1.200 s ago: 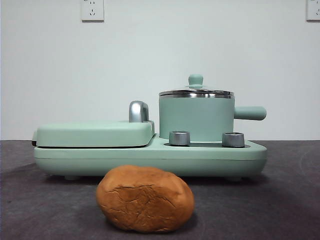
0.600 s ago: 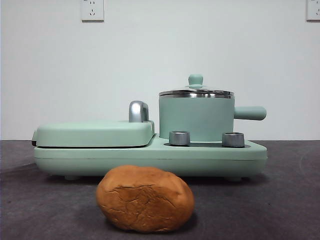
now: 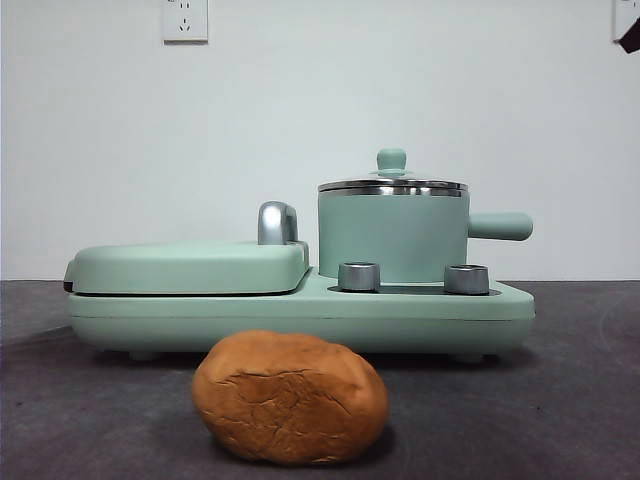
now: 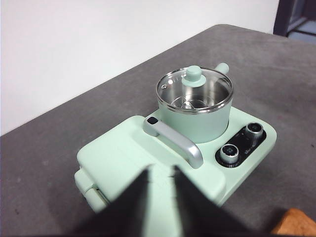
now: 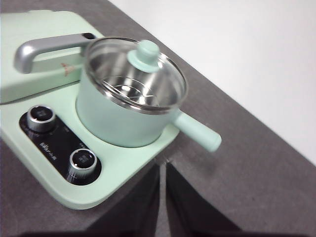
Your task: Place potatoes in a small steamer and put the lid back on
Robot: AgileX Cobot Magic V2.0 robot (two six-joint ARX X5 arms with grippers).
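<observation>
Potato [image 3: 290, 397] is orange-brown, oval, with matte cracked skin.

The dark grey table [image 3: 580, 400] carries the potato [image 3: 290, 397] and seemingly a mint-green cooker base [image 3: 300, 318].

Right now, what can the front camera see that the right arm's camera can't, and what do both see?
Only the front view shows the orange-brown cracked potato lying on the dark table, and a white wall socket.

Only the right wrist view shows the right gripper, jaws nearly closed, and the steel rack inside the pot, seen through the lid.

Both show the mint-green steamer pot, its steel-rimmed lid on top, two silver knobs and the chrome handle.
</observation>
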